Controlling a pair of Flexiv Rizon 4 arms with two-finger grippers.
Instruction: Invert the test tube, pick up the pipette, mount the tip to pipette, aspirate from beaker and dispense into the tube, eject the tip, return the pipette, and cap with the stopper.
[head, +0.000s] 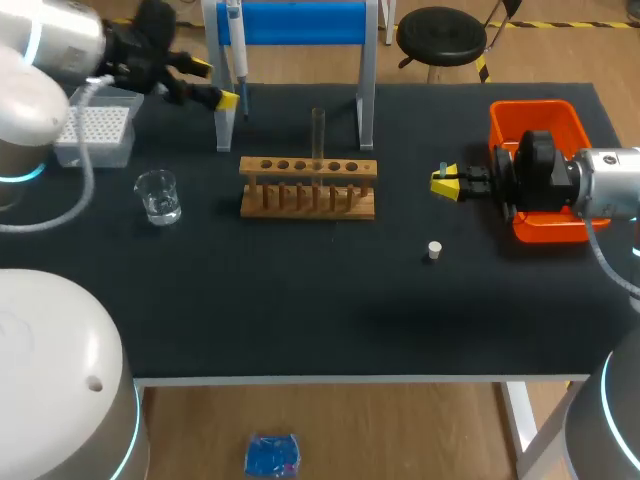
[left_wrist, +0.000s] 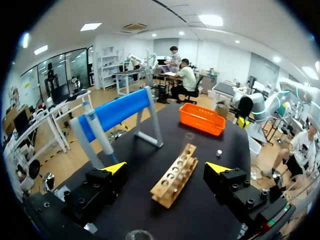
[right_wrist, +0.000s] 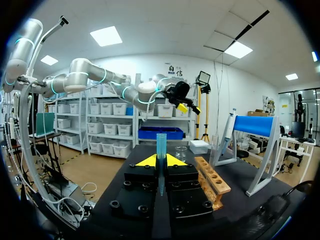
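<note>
A clear test tube (head: 318, 133) stands upright in the wooden rack (head: 308, 186). The pipette (head: 236, 48) hangs on the blue stand (head: 300, 22). My left gripper (head: 213, 84) hovers open just left of that pipette; in the left wrist view its gripper (left_wrist: 166, 171) stands wide apart, with the pipette (left_wrist: 97, 133) ahead and to one side. My right gripper (head: 443, 181) is shut on a small bluish pipette tip (right_wrist: 161, 146), right of the rack and beside the orange bin (head: 532, 116). The beaker (head: 158, 196) holds clear liquid. A white stopper (head: 434, 250) lies on the mat.
The tip box (head: 95, 132) sits at the back left, under my left arm. The orange bin lies partly under my right wrist. Black mat stretches in front of the rack toward the table's front edge (head: 330, 379).
</note>
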